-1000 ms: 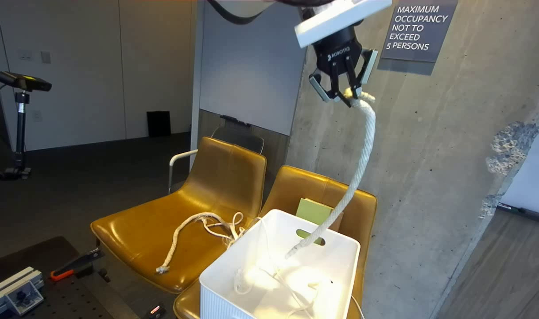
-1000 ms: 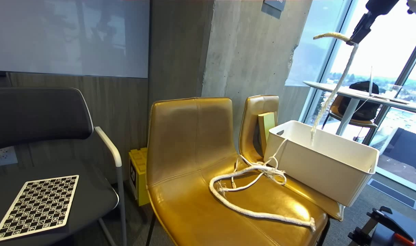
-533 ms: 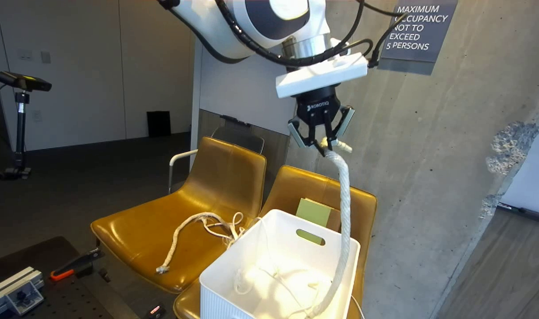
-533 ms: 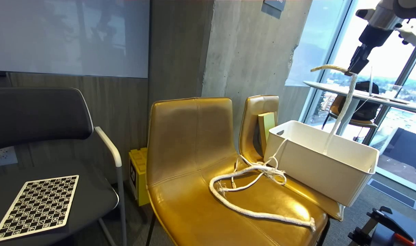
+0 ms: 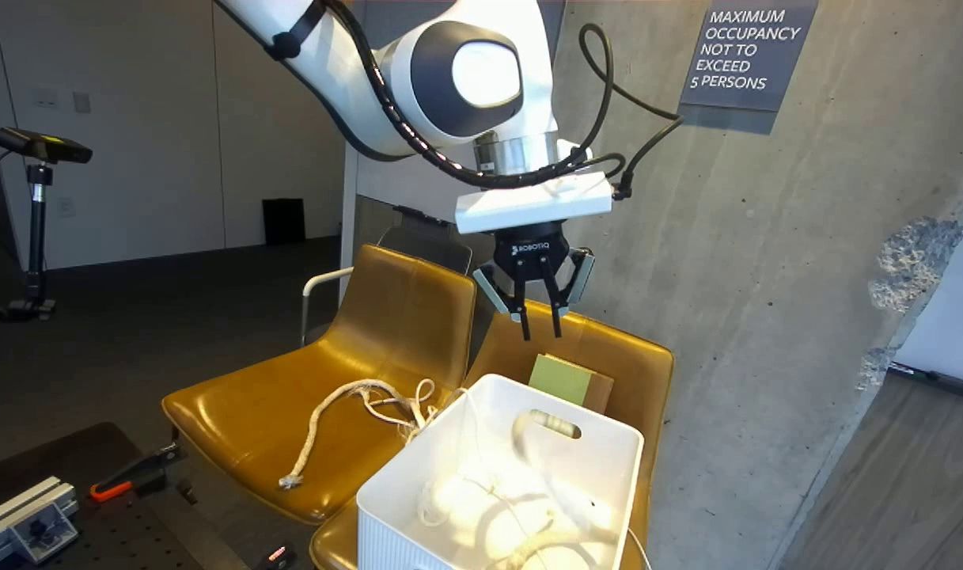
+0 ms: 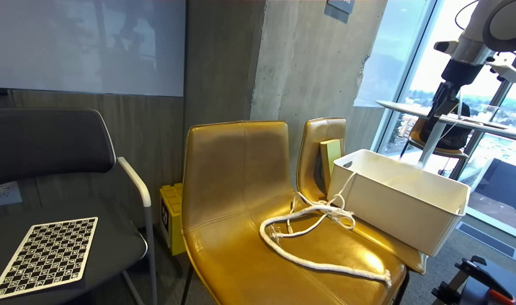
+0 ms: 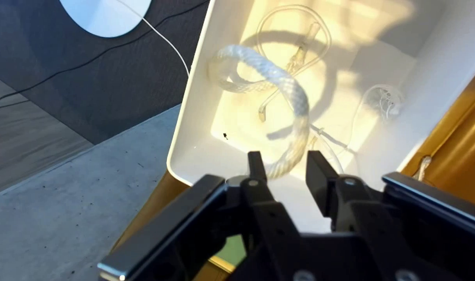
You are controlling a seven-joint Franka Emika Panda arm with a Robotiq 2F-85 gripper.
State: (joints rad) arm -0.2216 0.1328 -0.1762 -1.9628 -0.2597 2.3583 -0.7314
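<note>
In an exterior view, you see a black chair (image 6: 46,140) bearing a checkered board (image 6: 46,257), a yellow box (image 6: 176,222) near it and a whiteboard (image 6: 84,46) above; farther off, a black bag (image 6: 457,139) shows behind a round table (image 6: 404,109). On the concrete wall (image 5: 766,237), you can read a sign (image 5: 748,51) limiting occupancy to five persons.
</note>
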